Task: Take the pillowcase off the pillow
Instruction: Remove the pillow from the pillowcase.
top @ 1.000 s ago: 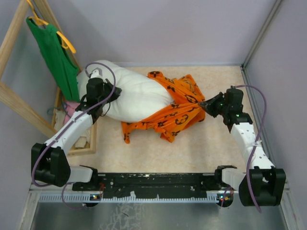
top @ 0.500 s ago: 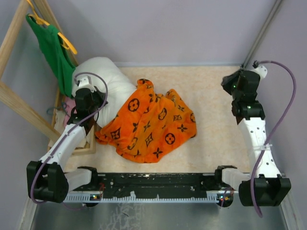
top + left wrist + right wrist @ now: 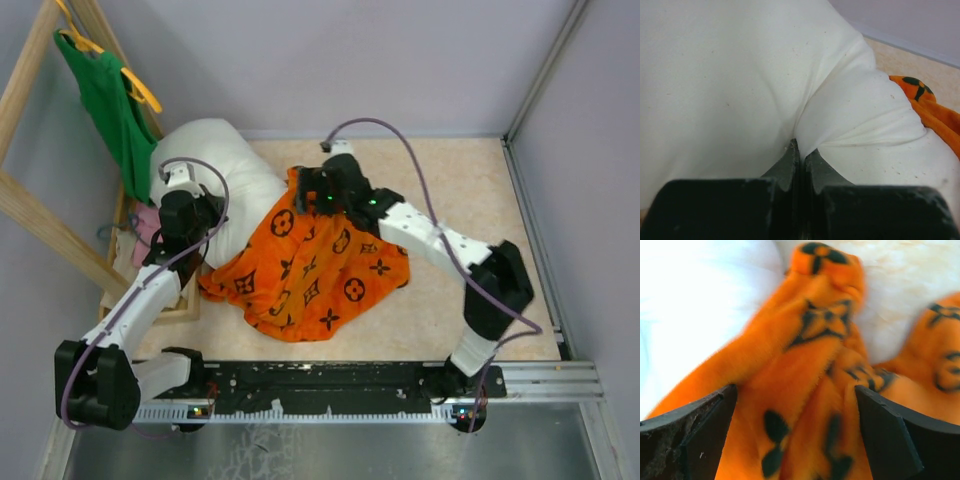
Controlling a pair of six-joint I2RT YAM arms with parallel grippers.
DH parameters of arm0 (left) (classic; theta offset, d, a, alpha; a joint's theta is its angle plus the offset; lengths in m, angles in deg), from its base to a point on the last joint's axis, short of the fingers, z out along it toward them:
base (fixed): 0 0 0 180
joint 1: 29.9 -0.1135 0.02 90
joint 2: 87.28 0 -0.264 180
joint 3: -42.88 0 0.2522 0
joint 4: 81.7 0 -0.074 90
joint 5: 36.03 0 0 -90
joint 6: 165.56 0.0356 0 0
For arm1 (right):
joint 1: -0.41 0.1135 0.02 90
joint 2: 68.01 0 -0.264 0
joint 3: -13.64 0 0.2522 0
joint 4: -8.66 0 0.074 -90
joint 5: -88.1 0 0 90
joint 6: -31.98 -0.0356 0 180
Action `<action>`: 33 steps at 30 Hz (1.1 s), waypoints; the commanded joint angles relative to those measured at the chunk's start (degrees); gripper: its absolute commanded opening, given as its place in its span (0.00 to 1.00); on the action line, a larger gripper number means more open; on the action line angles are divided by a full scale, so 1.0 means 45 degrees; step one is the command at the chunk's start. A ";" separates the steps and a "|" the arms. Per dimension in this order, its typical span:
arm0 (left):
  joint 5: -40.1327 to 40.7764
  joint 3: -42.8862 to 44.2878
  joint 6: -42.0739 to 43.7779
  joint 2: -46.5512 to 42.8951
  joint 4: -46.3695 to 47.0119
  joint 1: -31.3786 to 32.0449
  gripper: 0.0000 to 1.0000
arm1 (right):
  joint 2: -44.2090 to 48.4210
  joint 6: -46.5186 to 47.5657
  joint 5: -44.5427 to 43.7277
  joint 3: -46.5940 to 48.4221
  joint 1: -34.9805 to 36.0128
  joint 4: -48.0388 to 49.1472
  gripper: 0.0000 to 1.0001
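Observation:
The white pillow (image 3: 215,160) lies at the back left, and my left gripper (image 3: 197,218) is shut on a pinch of its cover (image 3: 805,135), the fingers (image 3: 790,160) pressed together. The orange pillowcase (image 3: 315,270) with black motifs lies spread out against the pillow's right side; I cannot tell whether any of the pillow is still inside it. My right gripper (image 3: 305,195) hangs open over the pillowcase's rumpled far edge (image 3: 805,390), next to the pillow (image 3: 695,300). Its wide-set fingers (image 3: 700,435) straddle the orange fabric without closing on it. A bit of orange (image 3: 927,102) shows in the left wrist view.
A green tank top (image 3: 112,115) hangs on a yellow hanger from the wooden rack (image 3: 35,215) at the left. A pink cloth (image 3: 148,224) lies under it by a low wooden frame (image 3: 190,290). Walls close in the back and right.
The right gripper opened and let go of the stretched pillowcase, swung off to the far right, then came back over its far edge. The pillowcase dropped flat. The left gripper drew the pillow leftward.

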 commanded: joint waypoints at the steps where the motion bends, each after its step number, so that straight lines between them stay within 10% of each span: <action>1: 0.1401 -0.0268 0.0337 -0.0210 0.0328 -0.0108 0.00 | -0.2998 0.0610 -0.0058 0.3595 0.0755 -0.0209 0.99; 5: 0.1677 -0.0304 0.0480 -0.0300 0.0200 -0.0104 0.00 | -0.4509 0.0841 0.0364 0.4692 0.0749 -0.0724 0.95; 16: 0.3921 0.0245 0.0091 0.0314 -0.0105 -0.0146 0.00 | 0.0527 -0.0481 0.0282 -0.2628 -0.1842 0.0791 0.00; 33: 0.5561 0.3382 -0.1716 0.1547 -0.2217 -0.0726 0.00 | 0.5115 -0.2120 0.0665 -0.9661 -0.7748 0.0384 0.00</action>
